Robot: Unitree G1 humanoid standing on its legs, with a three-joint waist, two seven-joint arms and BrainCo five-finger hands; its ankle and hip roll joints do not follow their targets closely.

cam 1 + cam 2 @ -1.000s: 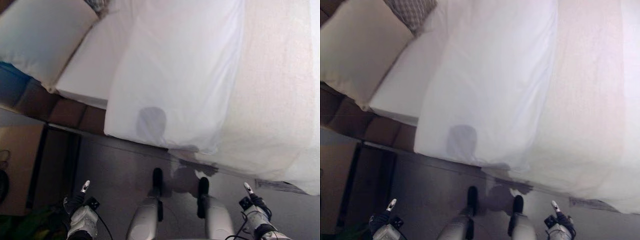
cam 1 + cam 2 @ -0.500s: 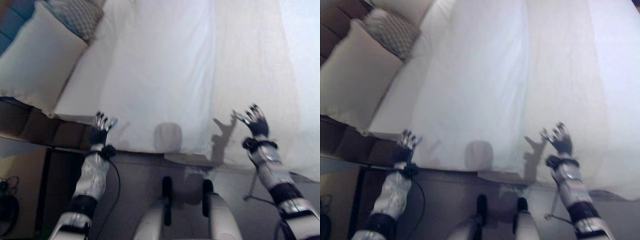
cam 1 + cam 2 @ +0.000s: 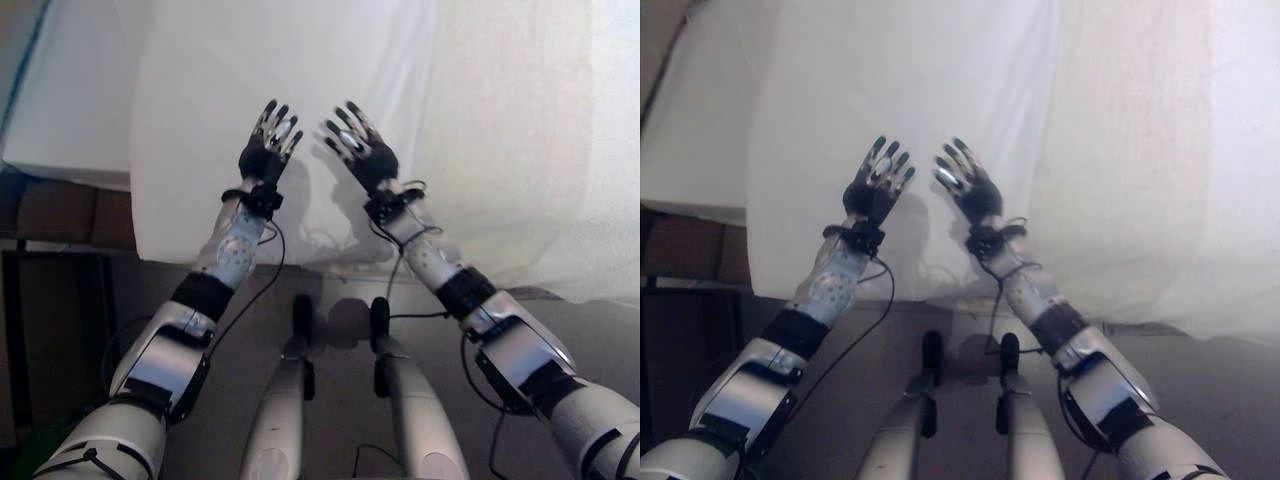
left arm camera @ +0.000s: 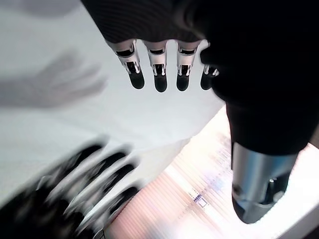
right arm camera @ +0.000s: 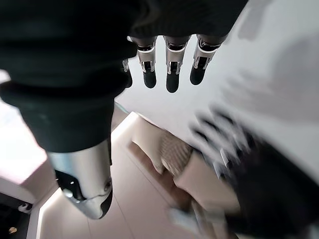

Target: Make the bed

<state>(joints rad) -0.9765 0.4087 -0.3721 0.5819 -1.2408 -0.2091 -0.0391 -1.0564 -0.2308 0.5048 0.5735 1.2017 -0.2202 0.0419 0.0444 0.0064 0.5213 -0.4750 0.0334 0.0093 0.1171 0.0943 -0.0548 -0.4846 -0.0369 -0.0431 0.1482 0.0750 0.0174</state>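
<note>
Furthest to my left, the bare mattress (image 3: 70, 110) lies uncovered above the dark bed frame (image 3: 60, 215). Next comes the white sheet (image 3: 290, 70), spread over the bed with its lower edge hanging down the side. My left hand (image 3: 268, 150) is raised over that sheet, fingers straight and spread, holding nothing. Just beside it, my right hand (image 3: 362, 150) is likewise flat and empty, close to the left but apart. Beyond it to the right, the cream blanket (image 3: 510, 140) covers the bed.

no readable text, no labels, no numbers, no signs anywhere
</note>
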